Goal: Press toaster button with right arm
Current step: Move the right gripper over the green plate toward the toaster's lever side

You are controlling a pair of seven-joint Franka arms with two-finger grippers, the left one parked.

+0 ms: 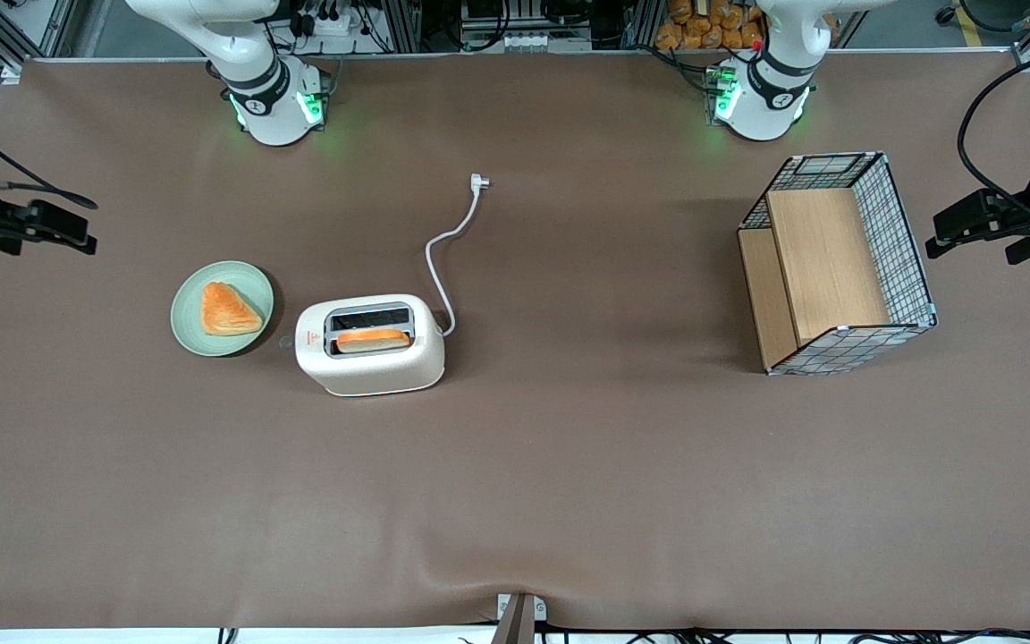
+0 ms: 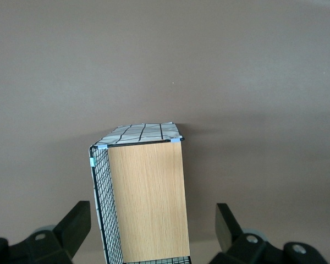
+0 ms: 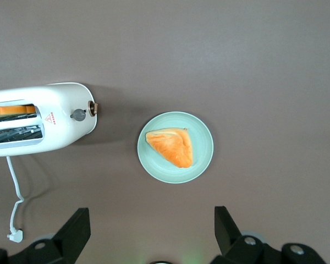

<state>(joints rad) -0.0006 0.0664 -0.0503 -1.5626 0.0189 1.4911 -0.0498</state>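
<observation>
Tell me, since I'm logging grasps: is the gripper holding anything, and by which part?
Nothing. The gripper hangs open above the table, short of the plate, apart from the toaster.

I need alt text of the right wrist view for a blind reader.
The open gripper hangs high above a brown table, short of a green plate with a pastry. Beside the plate is a cream toaster, toast in one slot, with its grey button.

A robotics lab: 2 white arm bases (image 1: 269,98) bolted at a brown-covered tabletop (image 1: 569,465), aluminium framing (image 1: 23,31) and cables past its edge.
</observation>
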